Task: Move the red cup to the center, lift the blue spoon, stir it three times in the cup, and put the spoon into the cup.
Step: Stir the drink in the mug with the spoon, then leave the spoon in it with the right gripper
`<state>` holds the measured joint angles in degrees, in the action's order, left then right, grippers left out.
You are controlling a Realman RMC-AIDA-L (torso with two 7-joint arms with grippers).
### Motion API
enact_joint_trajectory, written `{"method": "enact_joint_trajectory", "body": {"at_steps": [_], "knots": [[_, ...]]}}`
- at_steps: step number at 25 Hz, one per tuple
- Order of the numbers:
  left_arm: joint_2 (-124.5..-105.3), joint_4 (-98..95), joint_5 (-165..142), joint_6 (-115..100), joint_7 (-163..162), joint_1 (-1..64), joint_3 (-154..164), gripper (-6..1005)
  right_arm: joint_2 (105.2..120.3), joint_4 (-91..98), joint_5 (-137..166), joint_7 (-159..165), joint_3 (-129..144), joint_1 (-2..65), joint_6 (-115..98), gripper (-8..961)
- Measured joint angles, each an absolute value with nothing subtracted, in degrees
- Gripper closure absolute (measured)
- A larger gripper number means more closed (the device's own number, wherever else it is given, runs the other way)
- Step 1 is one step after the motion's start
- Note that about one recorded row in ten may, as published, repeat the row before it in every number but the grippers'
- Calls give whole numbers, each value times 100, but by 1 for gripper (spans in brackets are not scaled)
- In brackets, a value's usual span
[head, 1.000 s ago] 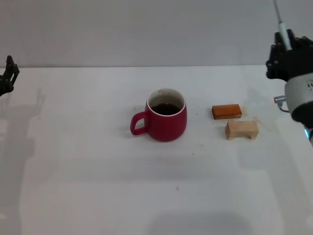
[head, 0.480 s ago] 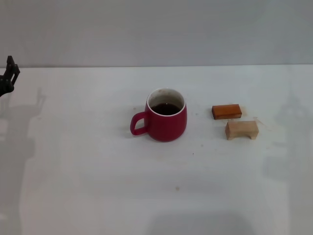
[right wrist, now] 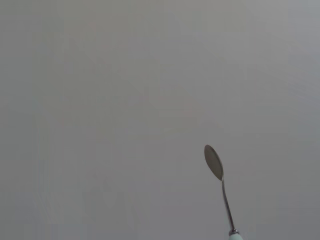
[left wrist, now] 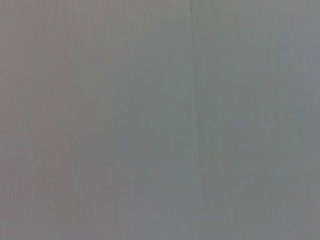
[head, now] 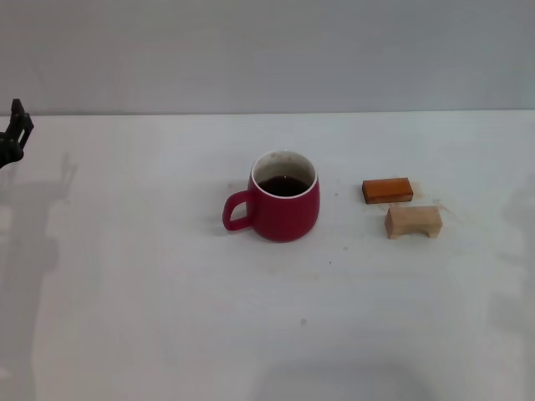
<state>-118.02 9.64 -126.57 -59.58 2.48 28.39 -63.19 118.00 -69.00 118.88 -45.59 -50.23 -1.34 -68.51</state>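
The left gripper sits parked at the far left edge of the head view, above the table's back corner; only a dark sliver of it shows, so I cannot tell how its fingers stand. The right gripper is outside the head view, but it is nearly closed, holding the spoon. The right wrist view alone shows the blue spoon: its grey metal bowl and thin neck rise against a plain grey background, with the pale blue handle just entering at the frame edge. The left wrist view shows only a blank grey surface.

The head view has the red cup near the middle of the white table, upright, handle toward the robot's left, dark liquid inside. To its right lie an orange-brown block and, just beside and nearer the robot, a tan wooden block. No writing or labels can be read.
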Motion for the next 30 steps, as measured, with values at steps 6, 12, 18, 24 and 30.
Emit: {"method": "enact_joint_trajectory", "body": {"at_steps": [6, 12, 18, 24, 30], "knots": [[-11811, 967, -12656, -5958, 242, 2855, -6319, 152, 11425, -6563, 12837, -2505, -5212, -130, -6756, 821], [-11812, 975, -12656, -5958, 237, 2880, -6319, 152, 11142, -6713, 13647, -1515, -5423, -134, -6048, 820], [-11813, 1041, -12656, -5913, 238, 2889, -6329, 152, 11048, -7517, 15103, -854, -5937, -371, -4529, 820], [-11813, 1041, -12657, -5908, 239, 2899, -6336, 152, 11027, -8418, 15387, -845, -6171, -484, -3096, 821], [-11813, 1041, -12657, -5906, 241, 2906, -6343, 152, 11099, -9642, 15451, -894, -6645, -391, -744, 821]]}}
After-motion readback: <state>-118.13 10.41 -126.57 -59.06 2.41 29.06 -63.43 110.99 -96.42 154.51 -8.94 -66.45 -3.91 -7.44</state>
